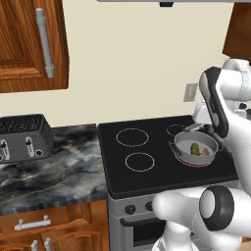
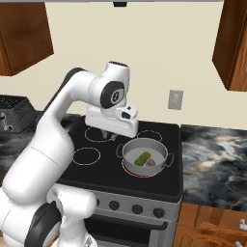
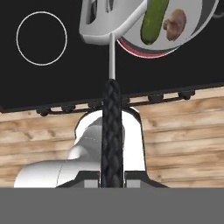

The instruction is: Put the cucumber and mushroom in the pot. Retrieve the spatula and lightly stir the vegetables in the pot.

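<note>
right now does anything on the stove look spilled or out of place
Nothing stands out. The cucumber and mushroom lie inside the pot on the stove, and the gripper is shut on the spatula.

At the centre of the frame, the pot (image 2: pixel 144 157) sits on the black stove (image 2: pixel 159 179), holding the cucumber (image 2: pixel 143 157) and mushroom (image 2: pixel 151 163). The white arm's hand hangs just upper left of it.
</note>
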